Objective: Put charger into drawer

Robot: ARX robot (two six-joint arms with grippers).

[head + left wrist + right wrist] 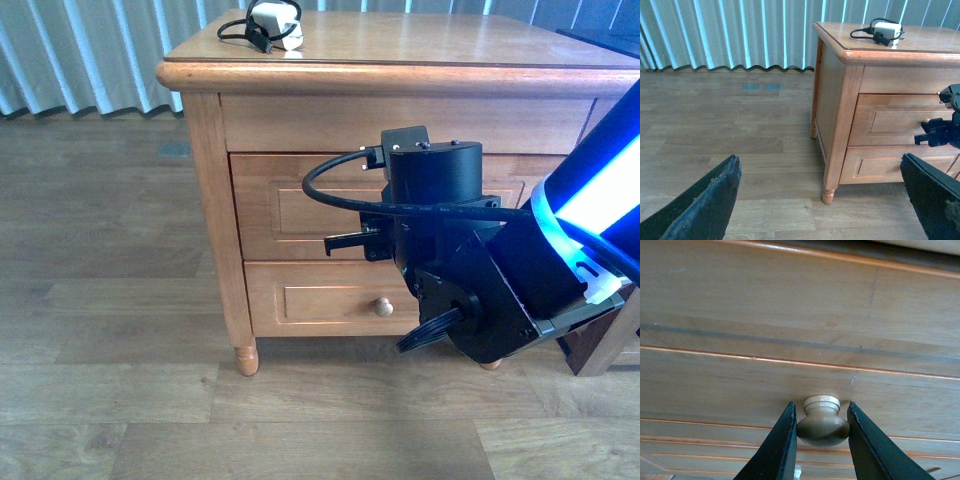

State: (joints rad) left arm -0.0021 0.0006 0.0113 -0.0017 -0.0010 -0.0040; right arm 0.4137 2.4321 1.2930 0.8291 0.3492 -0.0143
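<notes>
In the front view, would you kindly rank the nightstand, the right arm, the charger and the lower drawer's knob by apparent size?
Largest to smallest:
nightstand
right arm, enlarged by its nearness to the camera
charger
lower knob

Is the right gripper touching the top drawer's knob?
Touching. In the right wrist view the right gripper has both jaws pressed against the knob.
</notes>
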